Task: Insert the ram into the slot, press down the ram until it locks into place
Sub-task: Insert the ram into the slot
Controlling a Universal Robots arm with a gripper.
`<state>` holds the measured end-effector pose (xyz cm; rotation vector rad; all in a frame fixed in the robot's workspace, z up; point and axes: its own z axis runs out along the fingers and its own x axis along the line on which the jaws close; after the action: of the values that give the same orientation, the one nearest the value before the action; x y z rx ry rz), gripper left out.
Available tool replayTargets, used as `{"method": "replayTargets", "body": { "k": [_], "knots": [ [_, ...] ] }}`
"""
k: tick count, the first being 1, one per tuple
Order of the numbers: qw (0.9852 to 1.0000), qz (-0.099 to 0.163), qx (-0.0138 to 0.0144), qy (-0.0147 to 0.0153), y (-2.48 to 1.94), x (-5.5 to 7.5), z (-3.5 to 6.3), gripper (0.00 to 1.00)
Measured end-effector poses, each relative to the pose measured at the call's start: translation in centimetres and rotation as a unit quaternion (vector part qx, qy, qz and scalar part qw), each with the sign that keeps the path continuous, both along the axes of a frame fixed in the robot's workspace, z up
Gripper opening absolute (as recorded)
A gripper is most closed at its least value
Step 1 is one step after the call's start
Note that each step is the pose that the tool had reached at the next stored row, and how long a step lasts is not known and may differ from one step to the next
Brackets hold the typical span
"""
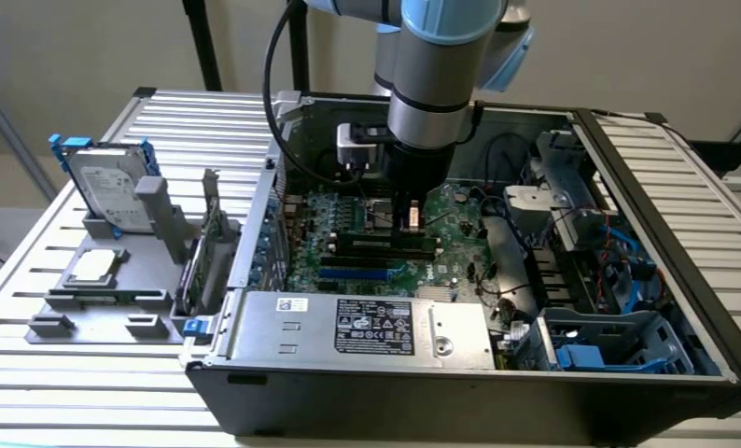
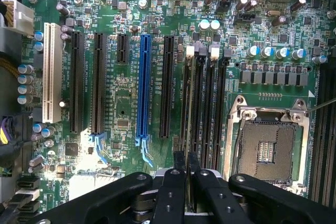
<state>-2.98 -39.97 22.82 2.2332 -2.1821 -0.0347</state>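
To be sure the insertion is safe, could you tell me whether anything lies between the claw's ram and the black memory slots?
Nothing visible does. The claw pinches the thin green ram stick edge-on, right over the end of the long black plastic memory slots. In the wrist view no cable or other part crosses them.

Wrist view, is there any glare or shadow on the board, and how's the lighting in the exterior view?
Wrist view: a glare patch washes out the motherboard beside some capacitors, the CPU socket frame gleams, and the end effector is dark. Exterior view: even light on the table; the case interior is shaded under the arm.
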Motion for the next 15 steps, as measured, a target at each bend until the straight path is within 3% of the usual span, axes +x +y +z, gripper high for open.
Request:
{"method": "replayTargets", "body": {
  "k": [15],
  "knots": [
    [1.0000, 0.000, 0.0000, 0.0000, -0.02, 0.00, -0.06, 0.13]
  ]
}}
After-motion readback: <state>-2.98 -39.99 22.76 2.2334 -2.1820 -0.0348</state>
